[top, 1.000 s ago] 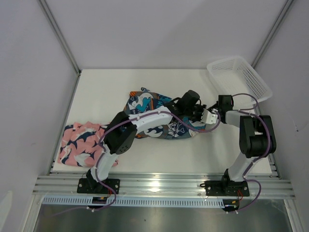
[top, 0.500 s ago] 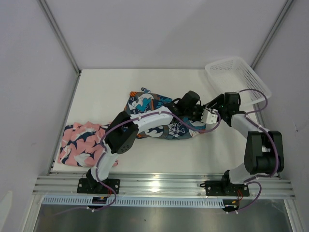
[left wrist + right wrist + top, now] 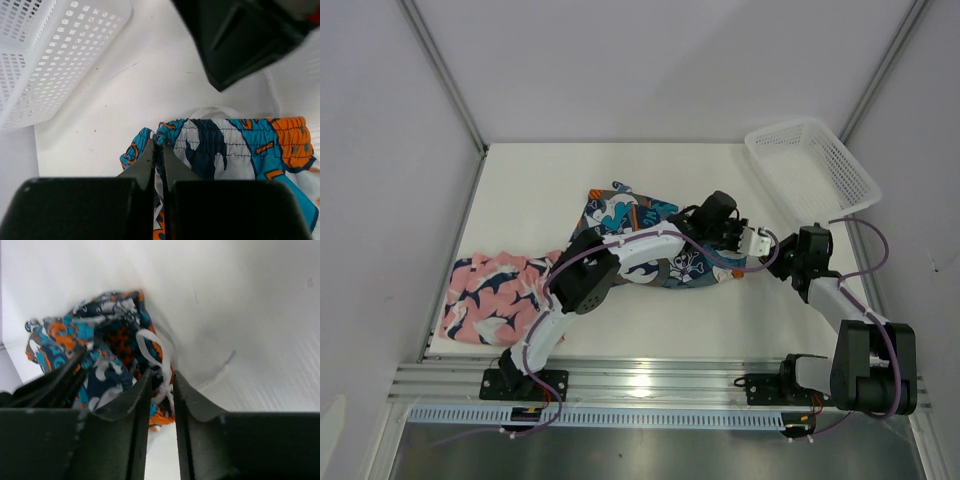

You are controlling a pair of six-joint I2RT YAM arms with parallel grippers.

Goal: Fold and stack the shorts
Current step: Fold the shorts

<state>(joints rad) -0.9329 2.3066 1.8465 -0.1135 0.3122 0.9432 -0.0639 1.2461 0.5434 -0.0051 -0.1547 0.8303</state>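
The patterned shorts (image 3: 630, 232) lie crumpled mid-table, in blue, teal, orange and white. My left gripper (image 3: 728, 232) reaches over them to their right end. In the left wrist view it (image 3: 158, 144) is shut on the gathered edge of the patterned shorts (image 3: 235, 145). My right gripper (image 3: 748, 246) meets that same end from the right. Its fingers (image 3: 161, 375) stand a narrow gap apart, with the white drawstring (image 3: 150, 345) hanging between them against the patterned shorts (image 3: 65, 335). The pink shorts (image 3: 490, 290) lie apart at the table's left edge.
A white mesh basket (image 3: 810, 165) leans at the back right corner, also in the left wrist view (image 3: 50, 55). The right arm's dark body (image 3: 245, 35) hangs just above the left gripper. Grey walls close in the table (image 3: 540, 190) on three sides.
The right arm's wrist has swung down and to the right, toward the near edge, while its gripper stayed at the shorts' right end. Its fingers have parted. The left gripper kept its hold.
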